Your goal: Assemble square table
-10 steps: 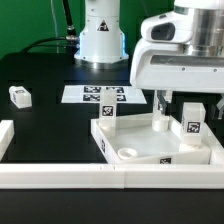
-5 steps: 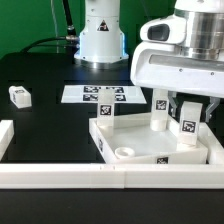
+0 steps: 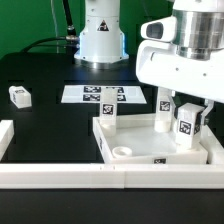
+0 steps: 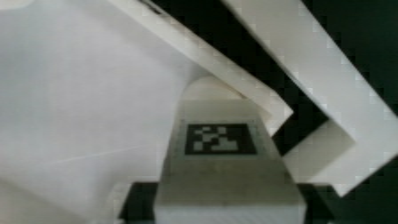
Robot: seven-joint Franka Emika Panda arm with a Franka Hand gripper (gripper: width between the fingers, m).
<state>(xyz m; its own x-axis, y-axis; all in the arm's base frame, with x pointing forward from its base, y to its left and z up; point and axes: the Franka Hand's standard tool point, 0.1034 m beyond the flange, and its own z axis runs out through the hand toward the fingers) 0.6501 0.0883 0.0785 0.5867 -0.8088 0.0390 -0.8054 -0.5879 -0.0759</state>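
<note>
The white square tabletop [image 3: 150, 148] lies rim up at the front, on the exterior view's right. One white tagged leg [image 3: 109, 118] stands upright in its far left corner. Another leg [image 3: 163, 118] stands at the far right, partly hidden by my gripper. My gripper [image 3: 188, 108] is shut on a third leg [image 3: 187, 124] and holds it upright in the tabletop's near right corner. In the wrist view this leg [image 4: 217, 138] runs out from between my dark fingers [image 4: 153, 200], and the tabletop's rim [image 4: 249, 60] lies beyond it. A loose leg [image 3: 20, 95] lies on the black table at far left.
The marker board [image 3: 98, 95] lies flat behind the tabletop. A long white border bar [image 3: 70, 178] runs along the front edge, and another [image 3: 5, 135] stands at the left. The robot's base [image 3: 100, 35] is at the back.
My gripper has closed on the leg. The tabletop and the standing legs have turned a little; the loose leg has not moved.
</note>
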